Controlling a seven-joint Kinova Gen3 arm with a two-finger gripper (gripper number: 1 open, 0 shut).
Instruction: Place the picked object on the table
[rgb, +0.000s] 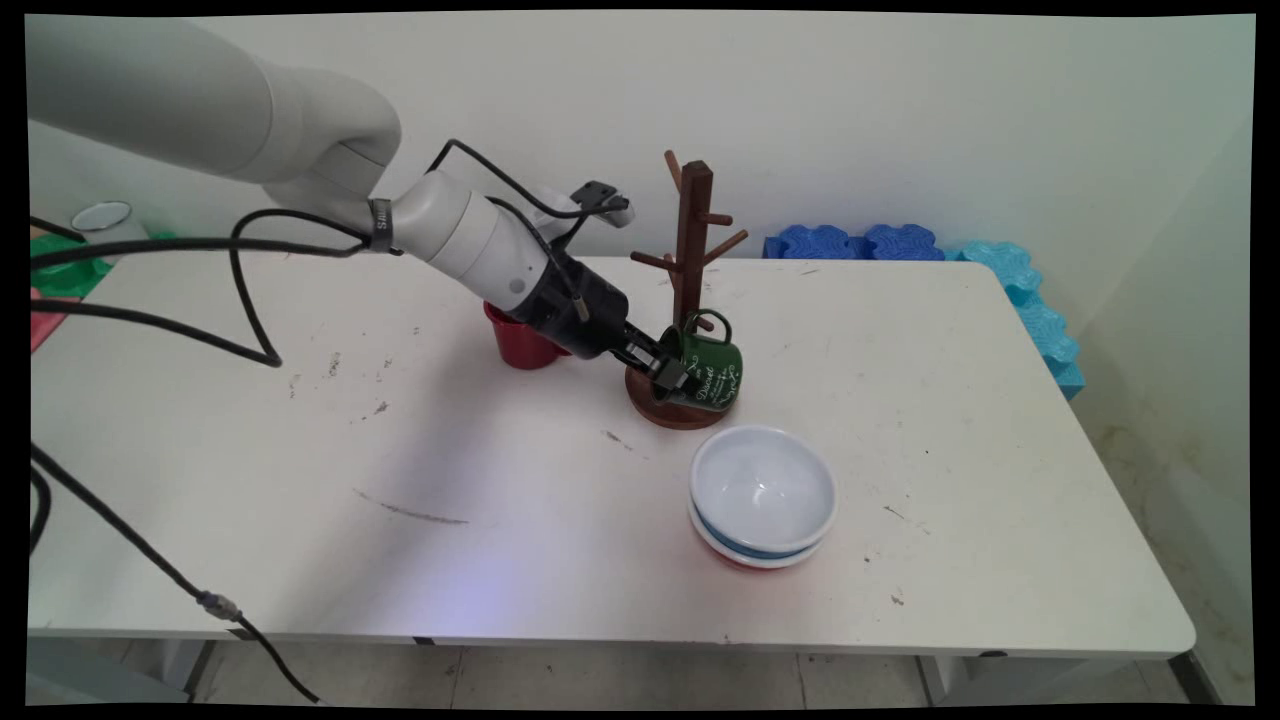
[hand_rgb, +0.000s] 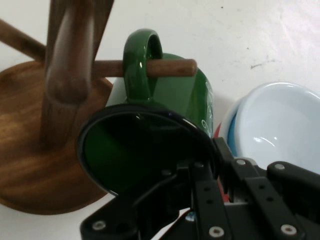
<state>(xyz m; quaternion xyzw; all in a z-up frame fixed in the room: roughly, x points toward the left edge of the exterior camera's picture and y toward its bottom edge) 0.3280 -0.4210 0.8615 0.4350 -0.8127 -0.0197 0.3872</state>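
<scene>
The gripper (rgb: 672, 372) has its fingers closed on the rim of a green mug (rgb: 712, 370), one finger inside the mouth and one outside the wall. The mug is dark green and glossy, with a black rim and white cursive lettering on its side. It is tilted, its mouth turned toward the gripper. Its handle (hand_rgb: 142, 60) is threaded over a low peg (hand_rgb: 165, 67) of the wooden mug tree (rgb: 690, 260), as the hand view shows, and the mug hangs just above the tree's round base (rgb: 660, 405).

Behind the arm a red cup (rgb: 520, 345) stands on the white table (rgb: 300, 450). Near the tree, toward the table's near side, is a stack of bowls (rgb: 763, 495), white on top. Blue foam pieces (rgb: 900, 243) lie at the far right edge.
</scene>
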